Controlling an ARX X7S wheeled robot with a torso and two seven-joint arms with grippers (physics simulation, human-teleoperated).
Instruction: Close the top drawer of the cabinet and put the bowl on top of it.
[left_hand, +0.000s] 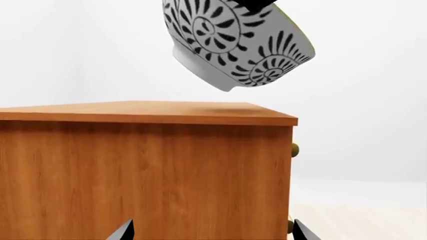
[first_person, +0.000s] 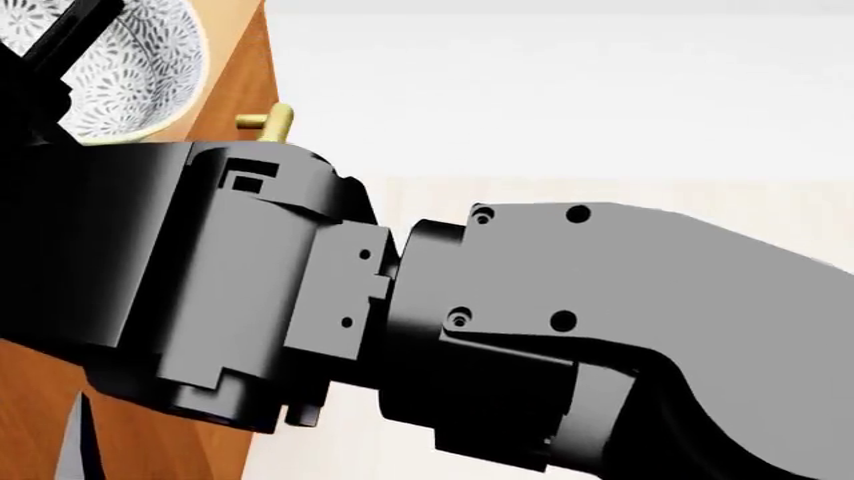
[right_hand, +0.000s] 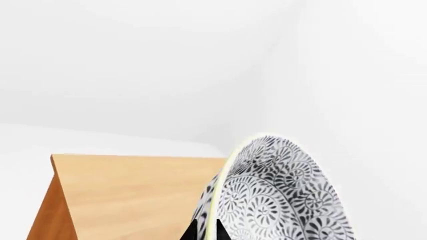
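Bowl (left_hand: 237, 42) above cabinet (left_hand: 143, 165) top

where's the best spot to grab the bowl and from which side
Take the bowl by its rim, one finger inside the wall and one outside, coming in over the open mouth. Its body is too wide and round to span, while the thin rim fits between fingers. The right gripper holds it this way now, tilted in the air above the cabinet top.
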